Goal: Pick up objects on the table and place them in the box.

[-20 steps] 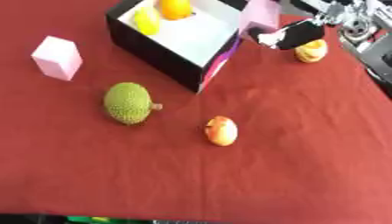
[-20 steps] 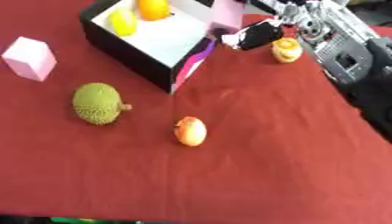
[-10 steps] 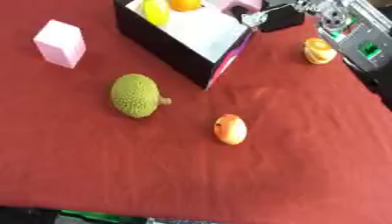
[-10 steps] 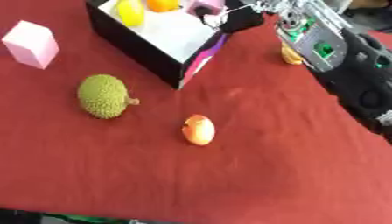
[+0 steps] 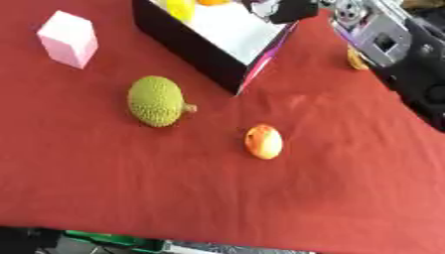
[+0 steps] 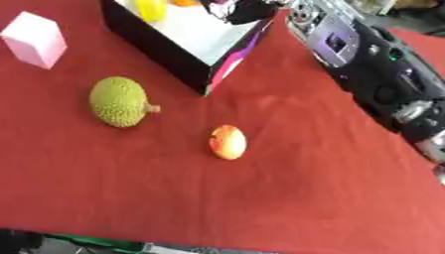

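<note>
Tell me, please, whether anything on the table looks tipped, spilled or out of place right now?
Nothing stands out. The box sits askew to the table edge, but the whole view is tilted. The green spiky fruit, the orange-red fruit and the pink cube lie apart on the red cloth, intact.

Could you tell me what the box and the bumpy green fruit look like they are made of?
The box looks like thin cardboard: flat black walls, matte white inside, crisp folded corners. The green fruit seems to be moulded plastic or foam, evenly pebbled and matte, though real fruit cannot be excluded.
</note>
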